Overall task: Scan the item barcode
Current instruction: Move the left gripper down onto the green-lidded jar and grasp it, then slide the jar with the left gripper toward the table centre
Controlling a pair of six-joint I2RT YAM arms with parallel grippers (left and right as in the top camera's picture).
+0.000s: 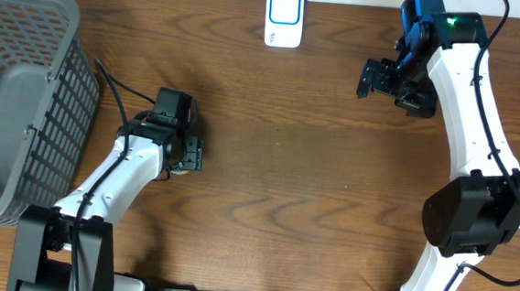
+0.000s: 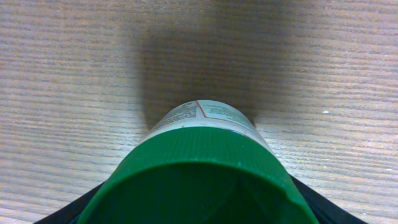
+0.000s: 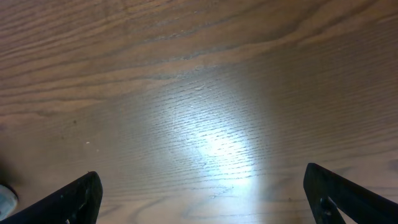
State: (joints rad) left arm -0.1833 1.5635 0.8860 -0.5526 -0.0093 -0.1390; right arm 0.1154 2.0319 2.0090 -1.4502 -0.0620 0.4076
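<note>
Field notes, operating remotely.

Left side: the left gripper (image 1: 189, 152) hangs over the wooden counter (image 1: 294, 185), left of centre and just right of the gray mesh basket (image 1: 61, 104). From overhead, the arm covers most of what lies under it.

The left wrist view shows the item. It is a bottle (image 2: 200, 155) with a ribbed green cap (image 2: 199, 186) and a white printed label (image 2: 208, 114) outlined with a thin red line. The cap end is nearest the camera and fills the lower frame, out of focus. The body points away over the wood and throws a dark shadow beyond it. I cannot tell whether it stands upright or lies down. The print is too small to read, and I cannot make out a barcode on the visible face.

The dark fingers (image 2: 71, 213) show at both lower corners, flanking the cap. The cap overlaps their inner edges, so I cannot tell whether the left gripper is clamped on the bottle or only sits around it.

Right side: the right gripper (image 3: 200, 180) is up at the far right of the counter, well apart from the bottle. It is released, its jaws spread wide, with wood grain and a bright glare patch between them.

The scanner (image 1: 284, 17), white with a blue-framed face, sits at the far edge near centre. It lies between the two arms and touches neither.
</note>
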